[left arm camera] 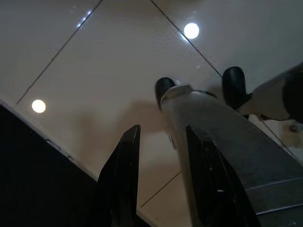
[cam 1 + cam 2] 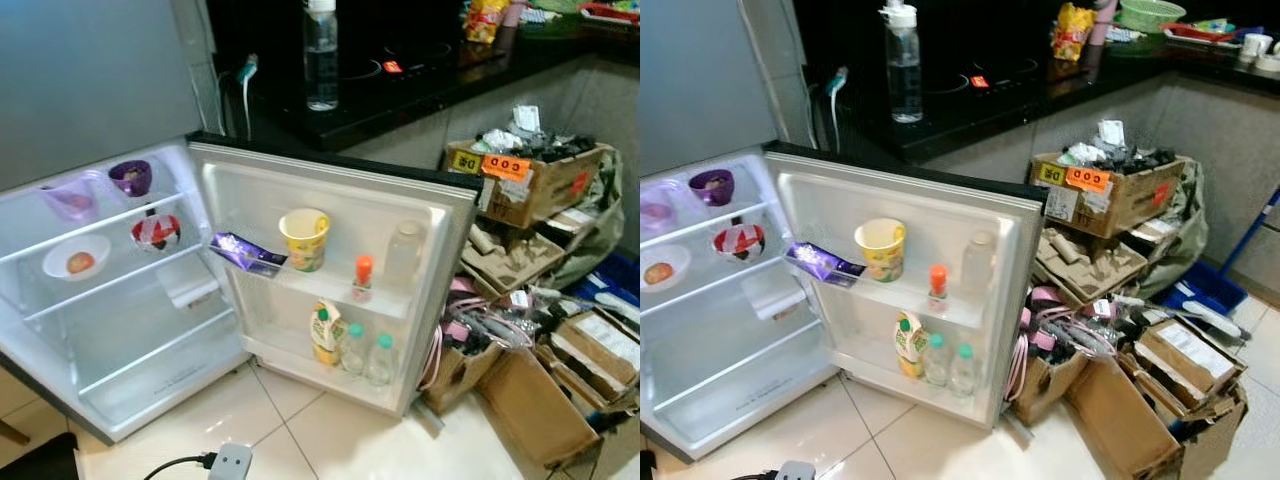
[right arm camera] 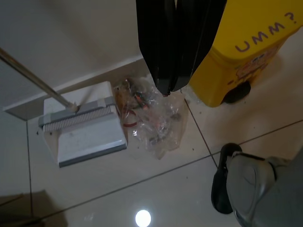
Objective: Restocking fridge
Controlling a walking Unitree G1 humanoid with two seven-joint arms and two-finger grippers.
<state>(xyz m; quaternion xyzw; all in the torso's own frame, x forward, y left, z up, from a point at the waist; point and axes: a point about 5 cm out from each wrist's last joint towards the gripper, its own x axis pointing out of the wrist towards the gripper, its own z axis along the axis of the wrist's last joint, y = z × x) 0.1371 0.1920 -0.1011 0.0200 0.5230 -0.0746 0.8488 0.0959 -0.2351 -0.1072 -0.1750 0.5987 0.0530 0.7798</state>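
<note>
The small fridge [image 2: 110,380] stands open, its door [image 2: 330,200] swung to the right. The door shelves hold a yellow cup [image 2: 305,238], a purple packet [image 2: 245,253], an orange-capped little bottle [image 2: 363,278], a clear jar [image 2: 403,252], a juice carton [image 2: 325,333] and two green-capped bottles [image 2: 367,355]. Inside are a purple bowl [image 2: 131,177], a pink cup [image 2: 72,200], a red-and-white bowl [image 2: 156,232] and a white bowl with a fruit [image 2: 77,258]. My left gripper [image 1: 162,128] hangs open over the tiled floor. My right gripper [image 3: 168,89] hangs shut and holds nothing.
A water bottle [image 2: 320,55] stands on the dark counter behind the fridge. Cluttered cardboard boxes [image 2: 530,180] crowd the floor right of the door. Part of my left arm shows in front. Under my right arm are a dustpan [image 3: 83,130], a plastic bag [image 3: 154,116] and a yellow bin [image 3: 246,52].
</note>
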